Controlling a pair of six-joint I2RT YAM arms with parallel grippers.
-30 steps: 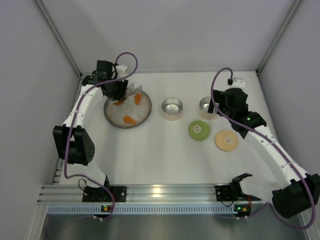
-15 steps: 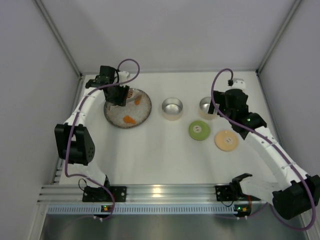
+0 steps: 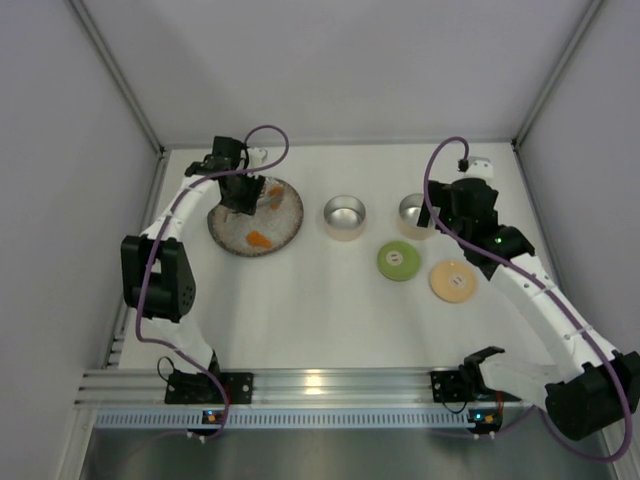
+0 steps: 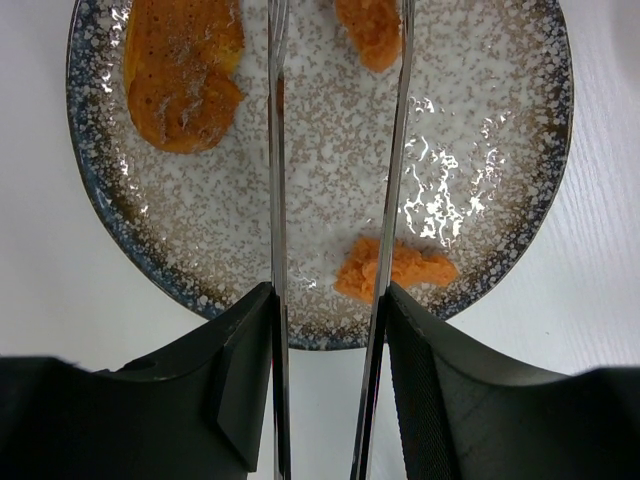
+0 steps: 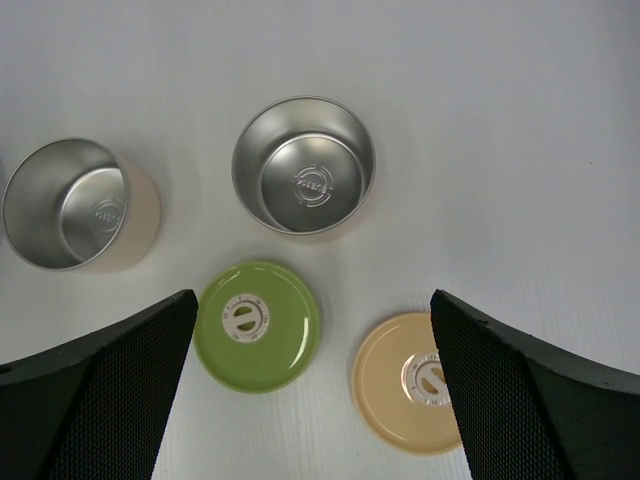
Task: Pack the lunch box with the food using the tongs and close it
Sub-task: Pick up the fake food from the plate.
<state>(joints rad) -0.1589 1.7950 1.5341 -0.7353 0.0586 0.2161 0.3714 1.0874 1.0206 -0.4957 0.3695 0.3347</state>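
Note:
My left gripper [image 4: 328, 400] is shut on the tongs [image 4: 278, 200]. Their two slim silver arms run forward between my fingers, apart from each other, over the speckled plate [image 4: 520, 215]. The food lies on that plate as three orange chunks: a large one [image 4: 185, 70] at far left, a small one [image 4: 370, 30] between the tong tips, and one [image 4: 415, 270] under the right tong arm. The lunch box is two empty steel tins [image 5: 305, 165] [image 5: 75, 205] with a green lid [image 5: 258, 325] and a tan lid [image 5: 415, 385] lying beside them. My right gripper [image 5: 312, 310] hangs open high above the lids, holding nothing.
From above, the plate [image 3: 285, 225] sits at the back left with my left gripper [image 3: 240, 190] over its far side. The tins [image 3: 344, 216] [image 3: 415, 213] stand mid-table, the lids [image 3: 399, 261] [image 3: 452, 281] nearer. Walls close in left, right and back.
My left gripper has come down a little over the plate, carrying the tongs. The right arm has not moved.

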